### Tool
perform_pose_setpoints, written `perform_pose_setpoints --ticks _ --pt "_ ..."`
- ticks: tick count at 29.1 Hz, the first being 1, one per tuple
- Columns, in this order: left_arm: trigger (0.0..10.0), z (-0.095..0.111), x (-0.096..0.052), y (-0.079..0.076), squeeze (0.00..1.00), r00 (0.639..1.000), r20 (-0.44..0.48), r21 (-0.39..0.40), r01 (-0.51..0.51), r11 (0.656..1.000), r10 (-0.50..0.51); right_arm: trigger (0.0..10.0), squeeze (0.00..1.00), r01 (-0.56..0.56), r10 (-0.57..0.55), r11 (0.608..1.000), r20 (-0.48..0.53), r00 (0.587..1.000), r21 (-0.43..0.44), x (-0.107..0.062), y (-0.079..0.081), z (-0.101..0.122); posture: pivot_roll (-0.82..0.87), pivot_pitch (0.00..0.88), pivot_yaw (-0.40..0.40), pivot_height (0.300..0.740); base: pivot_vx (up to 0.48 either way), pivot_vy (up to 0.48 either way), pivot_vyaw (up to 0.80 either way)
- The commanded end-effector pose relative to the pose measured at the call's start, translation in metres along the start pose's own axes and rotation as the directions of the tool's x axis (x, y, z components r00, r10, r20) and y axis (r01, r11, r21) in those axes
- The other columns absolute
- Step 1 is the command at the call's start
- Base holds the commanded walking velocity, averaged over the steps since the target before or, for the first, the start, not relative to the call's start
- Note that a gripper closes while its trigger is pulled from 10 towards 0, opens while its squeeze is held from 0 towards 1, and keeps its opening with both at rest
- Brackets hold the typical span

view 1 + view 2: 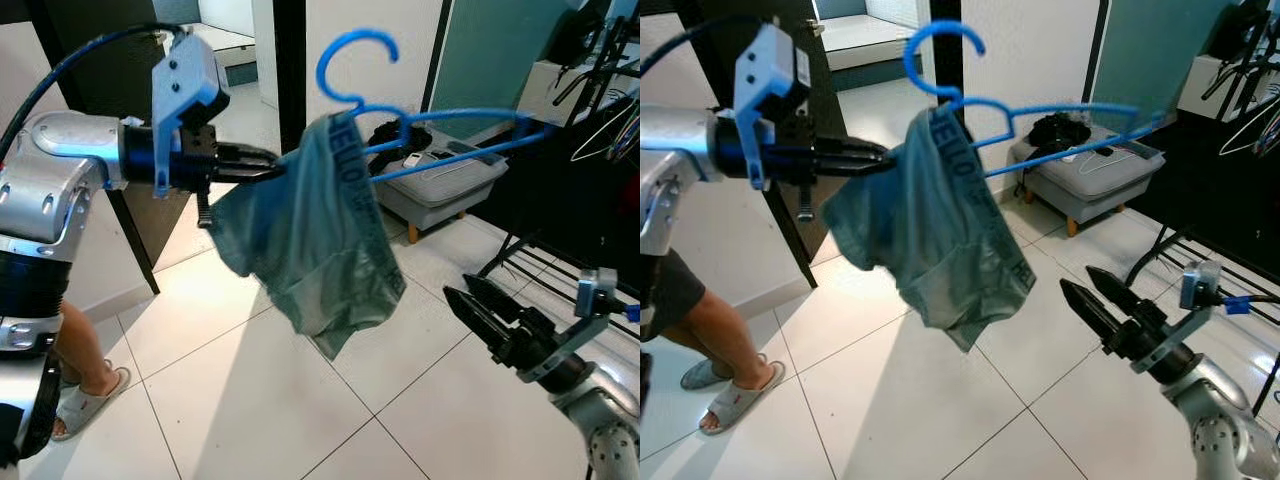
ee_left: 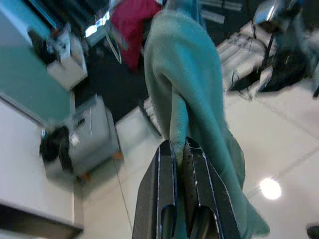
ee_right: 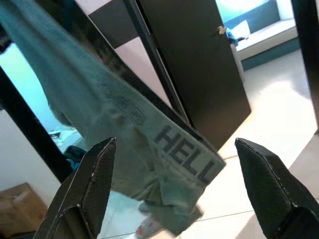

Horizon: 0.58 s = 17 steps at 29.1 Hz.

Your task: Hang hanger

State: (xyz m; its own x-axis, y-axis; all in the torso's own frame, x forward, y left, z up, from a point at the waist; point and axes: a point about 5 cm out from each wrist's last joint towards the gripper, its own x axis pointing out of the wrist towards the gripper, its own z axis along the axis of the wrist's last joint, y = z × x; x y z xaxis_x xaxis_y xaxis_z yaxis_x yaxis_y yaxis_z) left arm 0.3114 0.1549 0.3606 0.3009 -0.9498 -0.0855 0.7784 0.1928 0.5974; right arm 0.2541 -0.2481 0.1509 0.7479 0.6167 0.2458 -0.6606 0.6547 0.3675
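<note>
The hanger looks like smooth blue plastic with a slight sheen, and the garment draped on it is soft, matt grey-green knit cloth — its waistband carries dark printed letters. The left gripper has matt black fingers, hard and plastic-looking, pinched on a fold of that cloth; the mount behind them is glossy blue plastic on a brushed silver metal arm. The right gripper shows finely textured black fingers, spread apart. The floor is glossy white tile — it mirrors the light. The footstool wears grey woven fabric on wooden legs.
</note>
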Motion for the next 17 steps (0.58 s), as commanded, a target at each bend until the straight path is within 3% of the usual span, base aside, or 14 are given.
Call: perform_pose_setpoints --ticks 1,5,13,17 --pt "10.0 0.013 0.000 0.003 0.00 0.999 0.048 0.022 -0.005 1.000 0.004 10.0 0.00 -0.030 0.030 0.999 0.019 0.999 0.026 0.005 0.005 0.003 -0.04 0.000 0.011 0.740 0.000 0.000 0.00" --pt "10.0 0.020 -0.001 0.006 0.00 0.999 0.054 0.045 -0.004 0.999 0.002 10.0 0.00 -0.064 0.065 0.995 -0.006 0.998 0.072 0.010 0.012 -0.004 -0.03 0.000 0.015 0.740 0.000 0.000 0.00" --pt "10.0 0.023 0.002 0.008 0.00 0.998 0.069 0.050 -0.004 0.999 0.001 10.0 0.00 -0.037 0.039 0.997 -0.014 0.999 0.074 0.013 0.010 -0.006 -0.04 0.000 0.026 0.740 0.000 0.000 0.00" --pt "10.0 0.020 0.005 0.006 0.00 0.998 0.062 0.044 0.005 0.999 -0.007 10.0 0.00 -0.032 0.036 0.998 -0.067 0.997 0.055 0.011 0.012 -0.012 -0.03 0.000 0.028 0.740 0.000 0.000 0.00"
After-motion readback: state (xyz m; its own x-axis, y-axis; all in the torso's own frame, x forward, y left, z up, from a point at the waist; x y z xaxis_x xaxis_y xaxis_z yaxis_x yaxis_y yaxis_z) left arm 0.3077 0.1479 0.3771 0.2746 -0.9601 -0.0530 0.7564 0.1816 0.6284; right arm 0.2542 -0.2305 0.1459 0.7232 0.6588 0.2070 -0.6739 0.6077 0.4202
